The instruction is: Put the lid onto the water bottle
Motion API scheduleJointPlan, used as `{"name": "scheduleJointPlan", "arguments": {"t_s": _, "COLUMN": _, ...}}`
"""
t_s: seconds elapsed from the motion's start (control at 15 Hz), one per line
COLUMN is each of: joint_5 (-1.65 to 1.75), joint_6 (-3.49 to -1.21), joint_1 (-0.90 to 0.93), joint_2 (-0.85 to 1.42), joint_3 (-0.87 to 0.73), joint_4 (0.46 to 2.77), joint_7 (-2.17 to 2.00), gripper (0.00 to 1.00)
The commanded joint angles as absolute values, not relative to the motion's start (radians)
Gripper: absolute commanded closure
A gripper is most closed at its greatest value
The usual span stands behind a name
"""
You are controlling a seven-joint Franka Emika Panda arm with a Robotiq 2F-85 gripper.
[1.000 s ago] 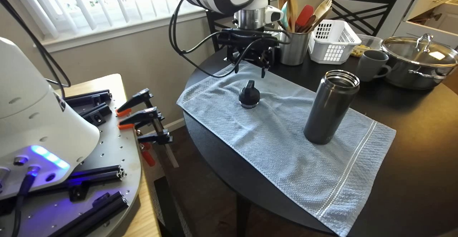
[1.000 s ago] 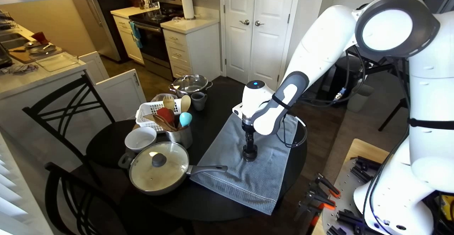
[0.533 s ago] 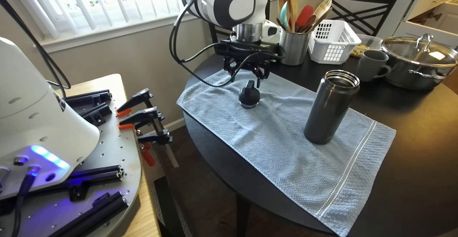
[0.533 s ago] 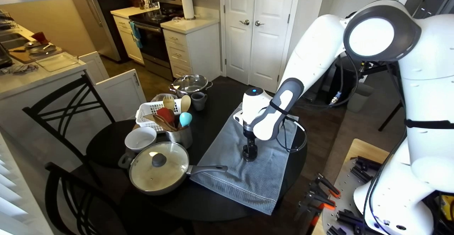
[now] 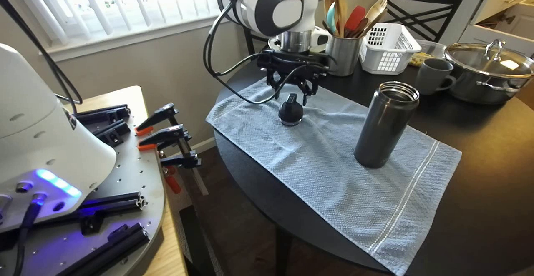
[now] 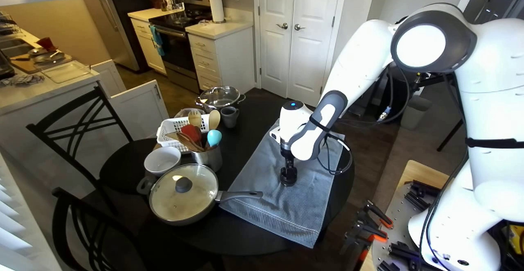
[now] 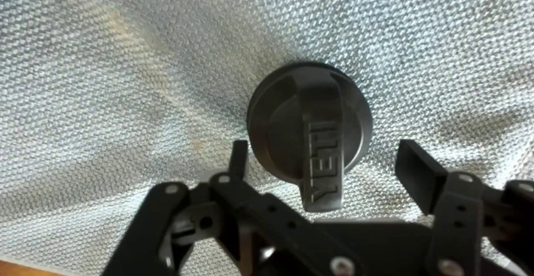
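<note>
The black lid (image 5: 290, 111) lies on the blue-grey towel, its loop handle pointing up. The wrist view shows it from above as a round cap (image 7: 283, 130) with raised YETI lettering. My gripper (image 5: 291, 98) is open just above the lid. In the wrist view the fingers (image 7: 325, 163) stand on either side of the lid's handle, apart from it. The tall dark grey water bottle (image 5: 384, 128) stands upright and open-mouthed on the towel. In an exterior view the arm hides the bottle, and the gripper (image 6: 289, 170) and dark lid merge there.
The towel (image 5: 325, 171) lies wrinkled on a round black table (image 5: 246, 184). A utensil holder (image 5: 343, 57), white basket (image 5: 388, 53), grey mug (image 5: 431, 76) and steel pot (image 5: 479, 84) stand behind. A lidded pan (image 6: 184, 197) and white bowl (image 6: 162, 160) show in an exterior view.
My gripper has come down toward the lid and shifted slightly sideways, so its fingers are now over the handle. The lid and bottle have not moved.
</note>
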State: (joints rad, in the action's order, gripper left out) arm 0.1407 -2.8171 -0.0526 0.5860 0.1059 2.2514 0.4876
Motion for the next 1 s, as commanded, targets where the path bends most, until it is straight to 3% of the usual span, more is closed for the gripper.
{"name": "scheduleJointPlan", "arguments": {"t_s": 0.0, "joint_5": 0.159, "joint_6": -2.797, "joint_1": -0.078, "joint_2": 0.577, "joint_3": 0.12, "joint_4": 2.242, "joint_7": 0.482, "gripper": 0.4}}
{"name": "scheduleJointPlan", "arguments": {"t_s": 0.6, "joint_5": 0.16, "joint_6": -2.788, "joint_1": -0.079, "joint_2": 0.572, "joint_3": 0.123, "joint_4": 2.234, "joint_7": 0.483, "gripper": 0.98}}
{"name": "scheduleJointPlan", "arguments": {"t_s": 0.93, "joint_5": 0.182, "joint_6": -2.754, "joint_1": -0.042, "joint_2": 0.521, "joint_3": 0.085, "joint_4": 2.243, "joint_7": 0.445, "gripper": 0.94}}
